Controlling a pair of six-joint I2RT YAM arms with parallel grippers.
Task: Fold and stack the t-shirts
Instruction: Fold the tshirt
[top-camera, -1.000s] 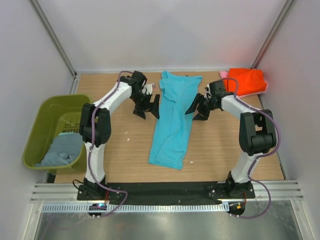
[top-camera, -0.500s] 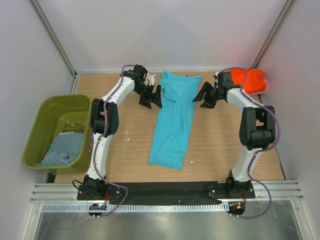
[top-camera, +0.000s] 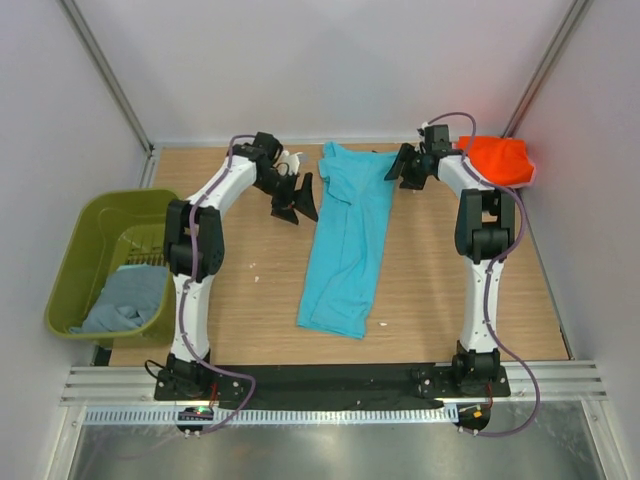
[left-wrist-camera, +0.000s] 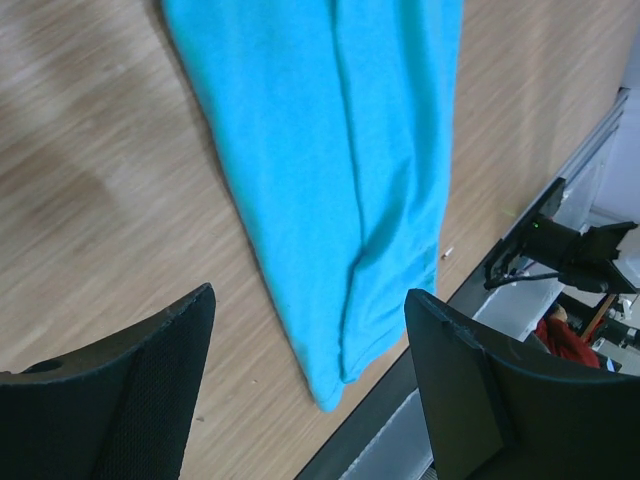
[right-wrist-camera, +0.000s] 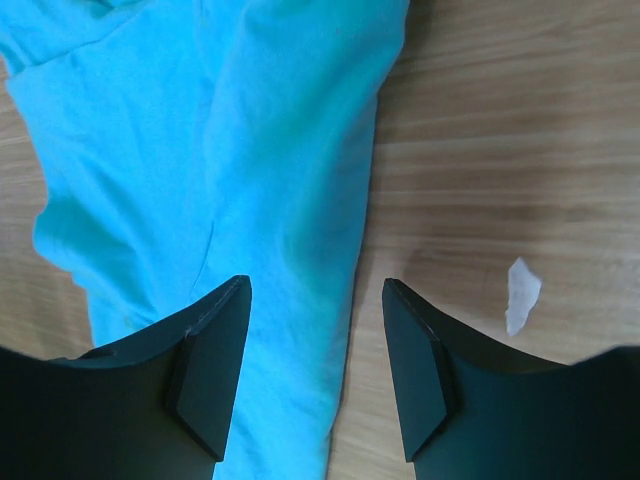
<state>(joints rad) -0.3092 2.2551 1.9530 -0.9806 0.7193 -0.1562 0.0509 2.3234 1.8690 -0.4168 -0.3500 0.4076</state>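
Counter (top-camera: 250, 300), wood, carrying one turquoise shirt (top-camera: 345, 240) laid lengthwise at centre, folded into a narrow strip, hem at the near end and collar at the far end. Bin (top-camera: 75, 250), olive-green, off the counter's left edge, with a grey-blue shirt (top-camera: 125, 300) crumpled inside. Left gripper (top-camera: 298, 200) is just beside the turquoise shirt's left edge toward its far half, fingers spread apart with nothing between them; the wrist view looks down the strip to the hem. Right gripper (top-camera: 403, 170) is at the shirt's far right shoulder, fingers likewise apart and unladen, one over cloth and one over bare wood, straddling the edge; contact with the cloth cannot be told. Orange shirt (top-camera: 498, 158) lies folded in the far right corner, behind the right gripper.
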